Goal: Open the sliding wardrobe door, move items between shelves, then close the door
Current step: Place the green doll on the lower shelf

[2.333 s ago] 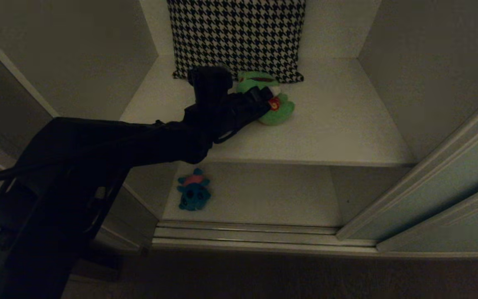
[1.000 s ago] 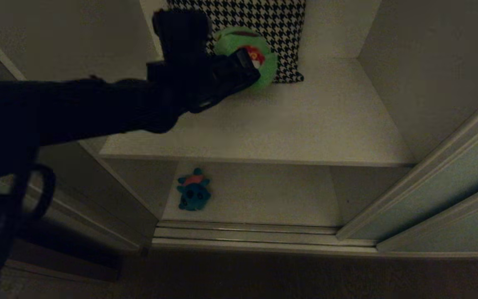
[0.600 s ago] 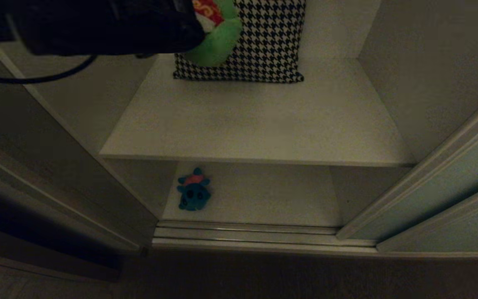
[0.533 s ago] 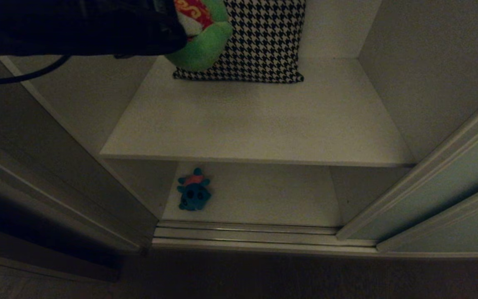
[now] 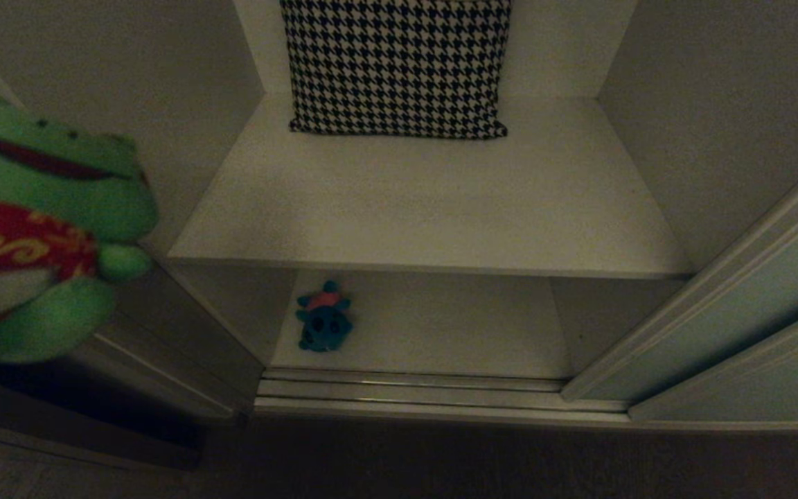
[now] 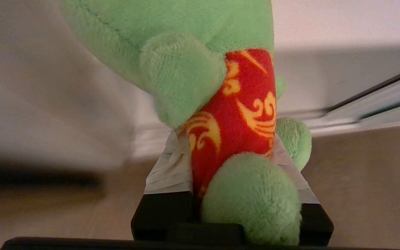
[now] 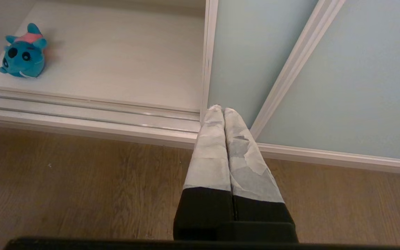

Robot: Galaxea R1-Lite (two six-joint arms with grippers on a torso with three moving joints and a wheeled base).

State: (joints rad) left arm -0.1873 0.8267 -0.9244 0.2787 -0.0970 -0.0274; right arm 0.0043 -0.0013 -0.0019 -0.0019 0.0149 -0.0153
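The green frog (image 5: 39, 229) with a red chest patch hangs close to the head camera at the far left, outside the wardrobe. In the left wrist view my left gripper (image 6: 228, 139) is shut on the frog (image 6: 241, 104), its taped fingers (image 6: 168, 166) pressing the body from both sides. The teal toy (image 5: 323, 326) lies on the lower shelf (image 5: 454, 333) near its left wall. The upper shelf (image 5: 440, 208) holds only a cushion. The sliding wardrobe door (image 5: 752, 333) stands open at the right. My right gripper (image 7: 219, 109) is shut and empty, held up in front of the wardrobe.
A houndstooth cushion (image 5: 399, 66) leans on the back wall of the upper shelf. A ribbed floor track (image 5: 406, 395) runs along the wardrobe front. Wooden floor (image 7: 82, 180) lies before it. The teal toy (image 7: 23, 60) is left of the right gripper.
My left arm lifted the frog off the upper shelf, rose out of the top of the view, then swung it out left, close to the head camera. The teal toy stayed put.
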